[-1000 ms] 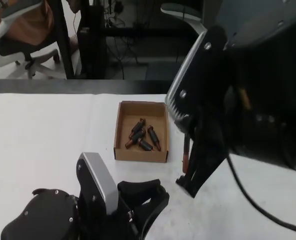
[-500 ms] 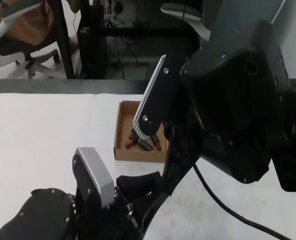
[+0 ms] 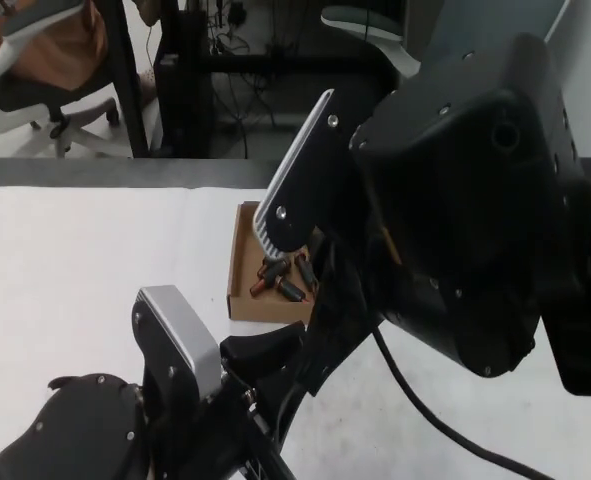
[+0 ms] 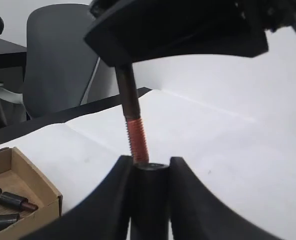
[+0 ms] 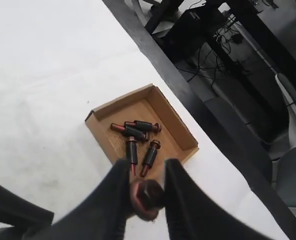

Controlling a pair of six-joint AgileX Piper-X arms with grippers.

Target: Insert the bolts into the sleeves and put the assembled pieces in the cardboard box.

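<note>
**White desk (image 3: 65, 260): bolt tip at the sleeve mouth**

Matte and white, the desk top runs back to a dark edge, with office chairs beyond it. The left claw (image 4: 149, 161) is clamped on a dark, smooth sleeve (image 4: 150, 190). It holds the sleeve upright, with the open mouth showing between the fingers.

The right claw (image 5: 144, 167) is closed on the head of a bolt (image 4: 132, 115), which hangs straight down from above. The bolt has a plain dark shank and a coppery threaded end. That end touches or just enters the sleeve's mouth; which of the two, I cannot tell.

Both parts look like metal: stiff, small, dense for their size and slick. A firm pinch on the head and across the sleeve's round wall seems the right hold. A slight tilt would likely catch the threads on the rim.

The cardboard box (image 5: 160, 112) is a shallow brown tray with low walls. It sits on the desk beyond the two claws and holds several assembled pieces (image 5: 137, 132) lying loose.
</note>
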